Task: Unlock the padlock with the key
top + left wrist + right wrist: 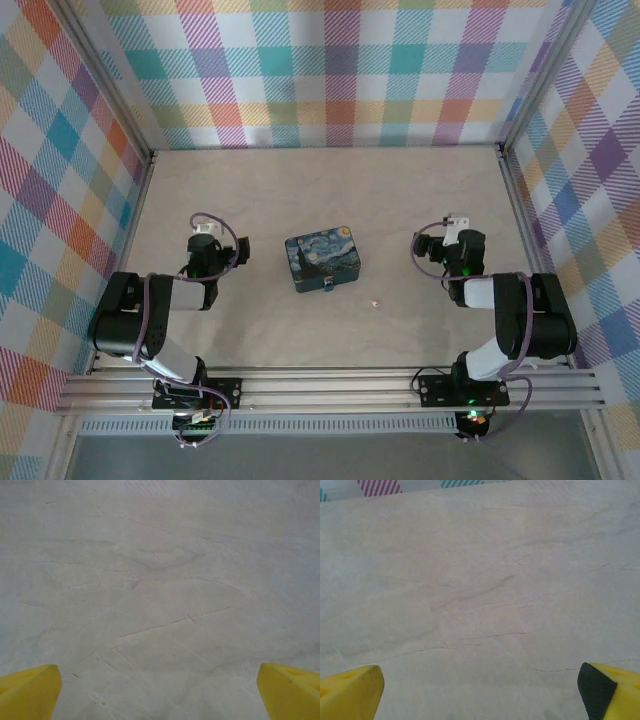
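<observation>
From the top we record a painted tin [323, 260] mid-bench [260, 190], the padlock [328, 290] at the tin's near edge, and the key [375, 303] lying apart to its right. From the left wrist we note the left pincer [160, 695] spread wide over bare bench, holding nothing. From the right wrist we note the right pincer [480, 695] likewise wide and empty.

A blue-and-yellow painted tin [323, 262] sits on the pale table [400, 190], ringed by plaid walls [340, 60].
</observation>
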`<state>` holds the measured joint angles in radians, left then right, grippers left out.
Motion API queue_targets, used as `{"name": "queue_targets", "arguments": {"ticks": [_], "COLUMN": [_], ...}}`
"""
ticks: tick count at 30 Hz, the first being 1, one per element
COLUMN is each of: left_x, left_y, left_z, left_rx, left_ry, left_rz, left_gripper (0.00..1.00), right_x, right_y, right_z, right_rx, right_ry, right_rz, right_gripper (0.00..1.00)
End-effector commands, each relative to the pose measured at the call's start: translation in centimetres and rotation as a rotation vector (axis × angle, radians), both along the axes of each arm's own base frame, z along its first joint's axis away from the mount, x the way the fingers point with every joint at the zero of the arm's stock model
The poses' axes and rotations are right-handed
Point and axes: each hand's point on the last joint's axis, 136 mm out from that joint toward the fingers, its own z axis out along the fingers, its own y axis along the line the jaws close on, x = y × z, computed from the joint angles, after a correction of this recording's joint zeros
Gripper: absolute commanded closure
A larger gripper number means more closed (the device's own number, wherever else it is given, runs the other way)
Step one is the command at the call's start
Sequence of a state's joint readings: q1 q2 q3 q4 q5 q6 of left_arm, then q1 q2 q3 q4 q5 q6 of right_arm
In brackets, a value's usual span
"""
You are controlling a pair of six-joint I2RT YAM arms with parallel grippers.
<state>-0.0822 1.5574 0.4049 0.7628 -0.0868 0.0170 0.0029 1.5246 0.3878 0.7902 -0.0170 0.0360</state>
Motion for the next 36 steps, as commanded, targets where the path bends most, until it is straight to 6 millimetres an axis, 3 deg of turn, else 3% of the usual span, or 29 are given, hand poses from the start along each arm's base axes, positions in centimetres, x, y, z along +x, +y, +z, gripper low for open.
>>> {"name": "queue_targets", "arguments": {"ticks": [1, 25, 29, 36], "left_x": [1.0, 0.9, 0.0, -1.5], "left_y": [0.4, 0.6, 1.0, 1.9], "left_z": [1.2, 1.4, 3.1, 8.7], "left_rx": [0.006, -0.002, -0.005, -0.056], "left_ry": [-0.047, -0.061, -0.11, -0.189], "left_rz": [-0.001, 0.007, 0.028, 0.098], "left_gripper": [0.0, 0.0, 0.0, 0.0], "right_x": [1.0, 1.0, 1.1, 0.0], "right_y": [0.0, 0.0, -0.6, 0.2], "right_z": [1.4, 1.4, 2.2, 7.1], "right_rx": [-0.009, -0.006, -0.007, 0.041], "right_ry": [-0.057, -0.058, -0.04, 0.037], "right_rz": [0.018, 0.02, -0.016, 0.009], "right_gripper": [0.0, 0.0, 0.0, 0.0]}}
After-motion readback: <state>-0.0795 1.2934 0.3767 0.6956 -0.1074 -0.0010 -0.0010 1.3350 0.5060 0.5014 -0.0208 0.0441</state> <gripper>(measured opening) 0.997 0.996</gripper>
